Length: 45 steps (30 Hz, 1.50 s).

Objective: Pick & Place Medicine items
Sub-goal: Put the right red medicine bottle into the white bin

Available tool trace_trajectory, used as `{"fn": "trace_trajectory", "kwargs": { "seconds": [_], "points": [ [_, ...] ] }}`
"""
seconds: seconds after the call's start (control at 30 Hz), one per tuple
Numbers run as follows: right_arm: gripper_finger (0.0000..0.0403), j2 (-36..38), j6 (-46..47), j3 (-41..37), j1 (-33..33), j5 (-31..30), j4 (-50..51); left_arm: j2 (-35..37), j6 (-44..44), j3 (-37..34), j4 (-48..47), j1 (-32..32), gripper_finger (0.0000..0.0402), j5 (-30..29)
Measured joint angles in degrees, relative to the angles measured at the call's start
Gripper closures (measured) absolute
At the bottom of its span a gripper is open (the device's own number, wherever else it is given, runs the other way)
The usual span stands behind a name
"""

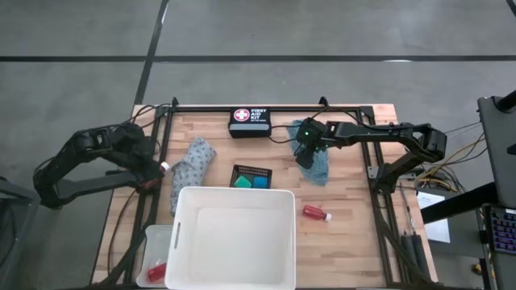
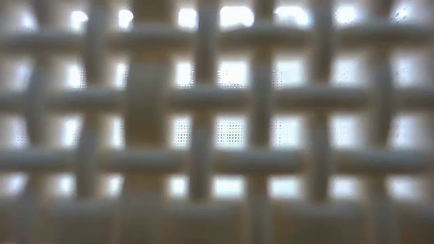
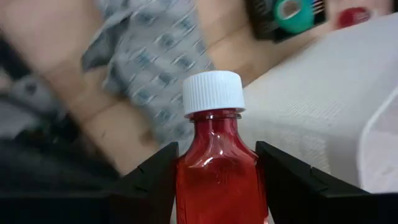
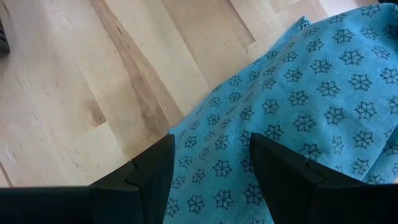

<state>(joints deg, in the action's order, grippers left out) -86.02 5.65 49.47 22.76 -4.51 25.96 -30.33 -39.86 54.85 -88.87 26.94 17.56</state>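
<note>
My left gripper is at the table's left edge, shut on a small red bottle with a white cap. A grey patterned cloth lies flat on the wood beside it. My right gripper is at the far middle right, part open over the teal cloth. Another red bottle lies on its side on the table. A third lies in a small clear box. Teal and green tubs sit in the black mesh tray. My left gripper pinches the red bottle's body between its two fingers, below the shoulder. The cap end sticks out past the fingertips. The bottle is lifted clear of the table. My right gripper is over the teal cloth with its two fingers apart, slanting down. The cloth spreads out past the fingertips over the wood.
A big white plastic tub takes up the near middle of the table, and its lattice wall fills the low view. A first aid kit stands at the far edge. Bare wood lies near right.
</note>
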Motion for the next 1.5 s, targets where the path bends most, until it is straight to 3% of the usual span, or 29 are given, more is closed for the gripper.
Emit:
{"fn": "trace_trajectory", "kwargs": {
  "seconds": [0.37, 0.9, 1.5],
  "points": [
    [0.0199, 0.0, 0.09, 0.0, -0.01, 0.0, -0.27, 0.2, -6.53, -0.01, -1.2, 0.0, 0.0204, 3.68],
    [0.0199, 0.0, 0.15, 0.0, 0.0, 0.0, -1.03, 0.11, -9.79, -1.73, -1.15, 0.02, 0.0204, 2.19],
    [0.0199, 0.0, -0.08, 0.0, 0.0, 0.0, -1.03, 0.24, -14.64, -1.79, -1.17, 0.02, 0.0204, 10.97]
  ]
}}
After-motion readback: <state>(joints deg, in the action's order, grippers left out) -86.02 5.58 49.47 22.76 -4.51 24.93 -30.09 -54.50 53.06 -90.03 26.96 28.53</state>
